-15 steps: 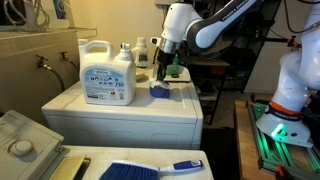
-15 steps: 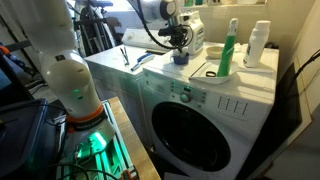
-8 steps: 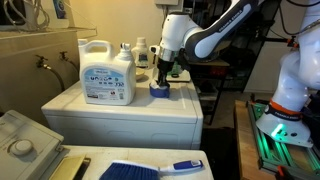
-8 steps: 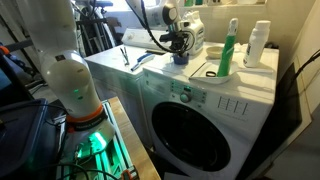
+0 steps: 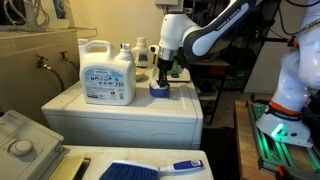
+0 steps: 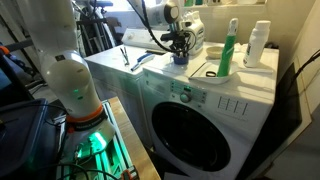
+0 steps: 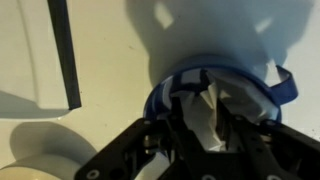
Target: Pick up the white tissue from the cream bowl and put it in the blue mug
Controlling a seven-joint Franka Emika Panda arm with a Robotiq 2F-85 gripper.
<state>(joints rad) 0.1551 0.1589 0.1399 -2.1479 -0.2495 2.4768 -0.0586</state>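
Observation:
The blue mug point(image 5: 158, 90) stands on the white washing-machine top point(image 5: 115, 112) and also shows in an exterior view point(image 6: 180, 60). My gripper point(image 5: 161, 78) point(image 6: 180, 48) points straight down into the mug's mouth. In the wrist view the mug's blue rim point(image 7: 283, 88) curves around my fingertips point(image 7: 205, 125), which are opening on the white tissue point(image 7: 209, 108), a crumpled wad inside the rim. A pale rounded rim point(image 7: 28, 166) at the lower left of the wrist view may be the cream bowl; I cannot tell.
A large white detergent jug point(image 5: 107, 73) stands next to the mug, with small bottles behind it. A green bottle point(image 6: 229, 48) and a white bottle point(image 6: 258, 44) stand on the same top. A blue-handled brush point(image 5: 150, 169) lies on a lower surface.
Over the last second the gripper came down with the tissue onto the mug's mouth. Now the gripper is opening.

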